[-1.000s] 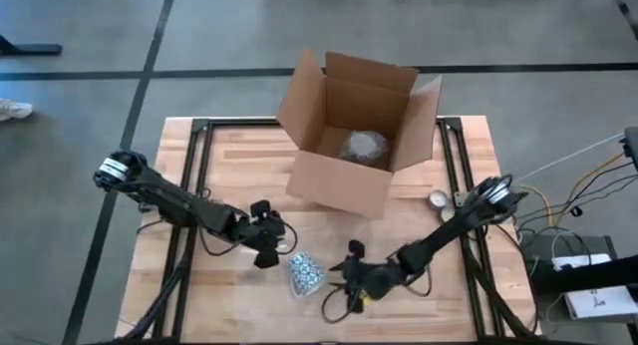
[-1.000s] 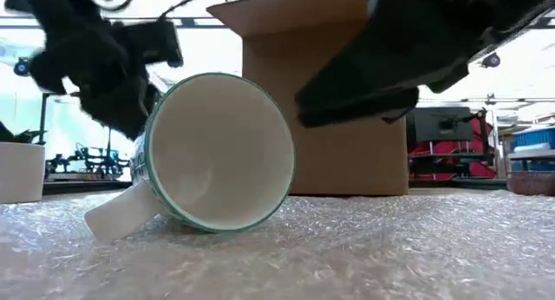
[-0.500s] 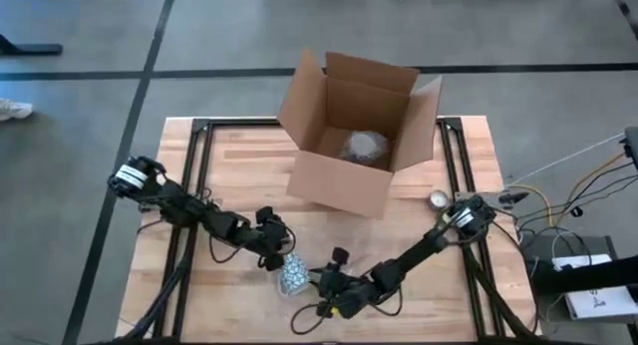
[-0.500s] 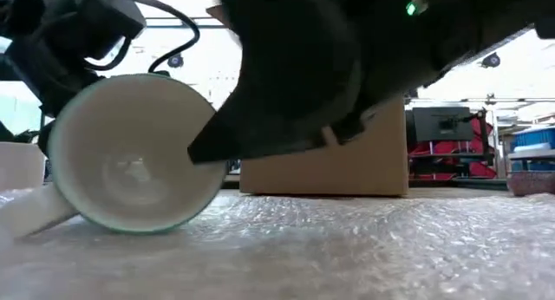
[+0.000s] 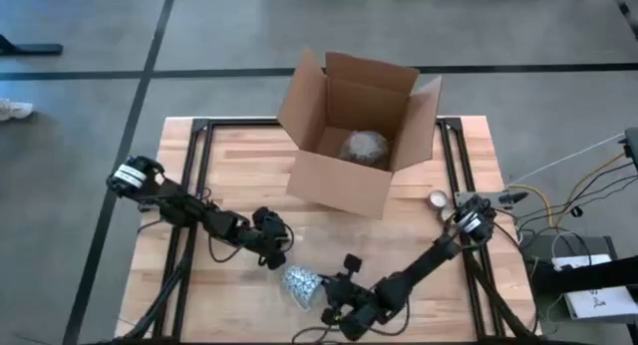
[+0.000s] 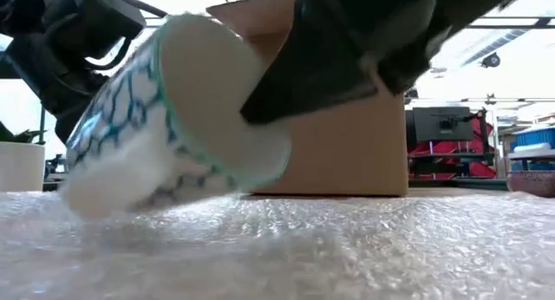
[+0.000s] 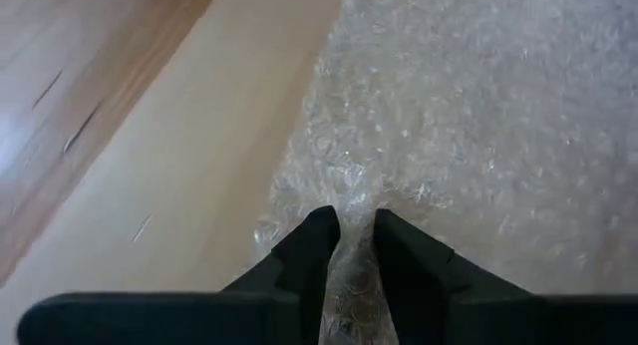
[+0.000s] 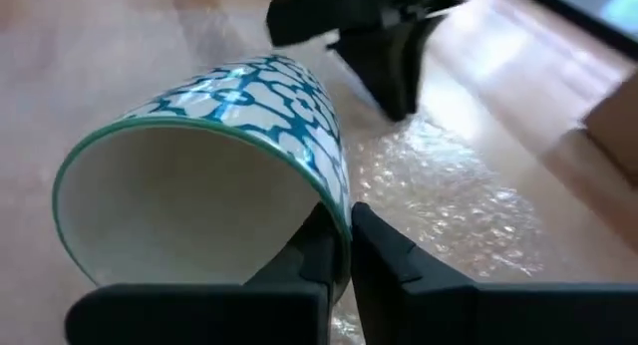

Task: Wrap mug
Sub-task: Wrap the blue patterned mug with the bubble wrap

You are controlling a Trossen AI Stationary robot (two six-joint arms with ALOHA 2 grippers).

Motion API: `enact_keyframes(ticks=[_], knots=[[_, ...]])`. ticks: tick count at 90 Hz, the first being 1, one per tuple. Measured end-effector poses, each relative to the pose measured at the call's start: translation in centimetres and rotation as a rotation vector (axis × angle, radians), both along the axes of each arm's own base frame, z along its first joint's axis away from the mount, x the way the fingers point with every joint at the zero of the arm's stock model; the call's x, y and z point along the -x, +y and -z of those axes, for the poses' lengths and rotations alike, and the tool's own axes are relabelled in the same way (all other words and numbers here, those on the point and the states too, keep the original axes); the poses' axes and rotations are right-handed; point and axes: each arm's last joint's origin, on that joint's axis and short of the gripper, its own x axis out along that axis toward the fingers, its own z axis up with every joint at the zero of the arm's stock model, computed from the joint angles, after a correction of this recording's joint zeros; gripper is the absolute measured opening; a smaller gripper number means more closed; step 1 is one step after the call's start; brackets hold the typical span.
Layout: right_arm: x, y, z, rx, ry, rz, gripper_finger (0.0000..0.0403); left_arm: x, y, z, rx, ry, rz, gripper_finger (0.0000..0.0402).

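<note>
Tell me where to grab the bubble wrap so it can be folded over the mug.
Probably take the bubble wrap by its loose edge, coming in low from the bare wood: the left tool already pinches a bunched fold there. The sheet lies flat elsewhere, and the right tool holds the tilted mug by its rim over it.

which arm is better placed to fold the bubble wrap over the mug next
Left, probably. The left gripper is shut on the bubble wrap edge, while the right gripper is busy pinching the mug rim.
</note>
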Motion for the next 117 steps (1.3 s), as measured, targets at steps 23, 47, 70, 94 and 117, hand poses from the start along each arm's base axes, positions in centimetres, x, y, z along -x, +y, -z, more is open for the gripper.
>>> enact_keyframes(ticks=[23,47,70,94,117], knots=[[3.1,0.2,0.2,-0.056,-0.120,0.253,0.0001,0.2,0.1,-0.4,0.085,-0.026,-0.121,0.0074],[4.1,0.2,1.1,-0.090,-0.138,0.312,0.0001,-0.1,0.3,-0.5,0.132,-0.154,-0.334,0.0073],[4.0,-1.8,2.5,-0.083,-0.084,0.415,0.0000,0.2,0.5,-0.5,0.160,-0.122,-0.384,0.0073],[2.5,-2.3,4.6,-0.167,-0.086,0.456,0.0011,0.9,-0.9,-1.6,0.209,-0.153,-0.344,0.0057],[2.7,-1.7,3.6,-0.275,0.089,0.407,0.0106,1.5,-0.6,-1.8,0.135,-0.087,-0.296,0.0054]])
